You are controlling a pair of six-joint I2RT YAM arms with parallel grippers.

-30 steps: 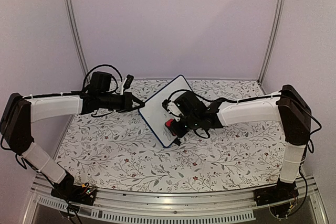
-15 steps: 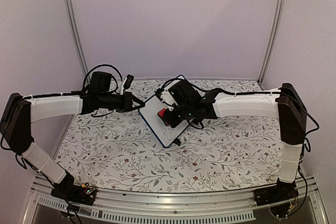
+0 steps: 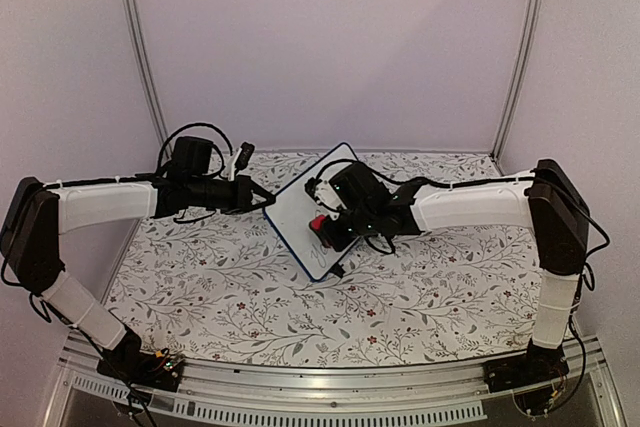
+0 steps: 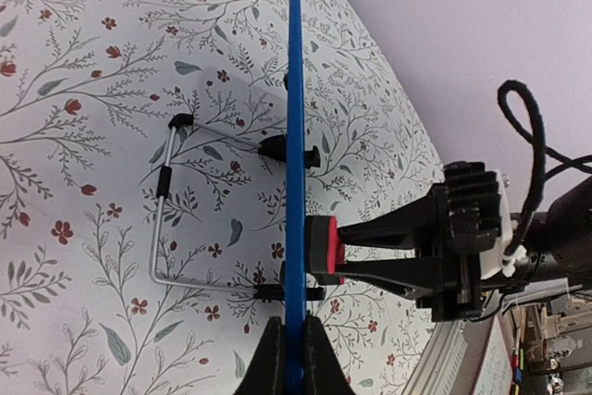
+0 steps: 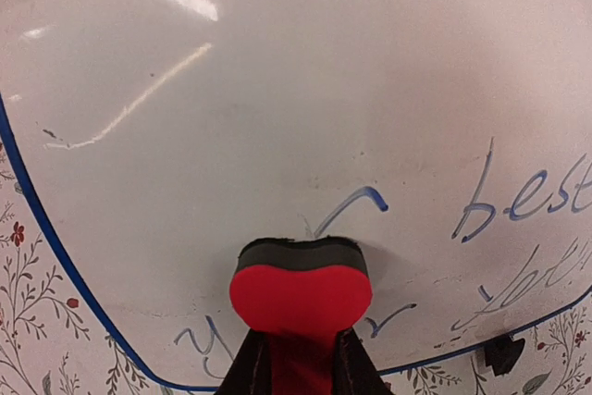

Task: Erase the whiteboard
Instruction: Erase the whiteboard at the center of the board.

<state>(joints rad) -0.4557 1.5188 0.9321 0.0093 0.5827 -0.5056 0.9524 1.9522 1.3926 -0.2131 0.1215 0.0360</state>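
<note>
Jaws of left gripper (image 4: 292,339) pinched tight on the blue frame of whiteboard (image 3: 292,217), near the middle of floral table (image 3: 200,287), tilted, wire stand (image 4: 162,219) behind it. Red eraser (image 5: 301,291) pressed flat against the white face, close to the lower edge, clamped in right gripper (image 5: 301,363). Blue handwriting (image 5: 523,199) right of eraser, fainter strokes just beside and below.

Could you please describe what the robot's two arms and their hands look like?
The left arm and right arm each have smooth white tubular links joined by blocky black elbow housings. Loose black cables loop over the wrists. The left hand and right hand are matte black with two slim, tapering fingers. The right one's body is ribbed.
</note>
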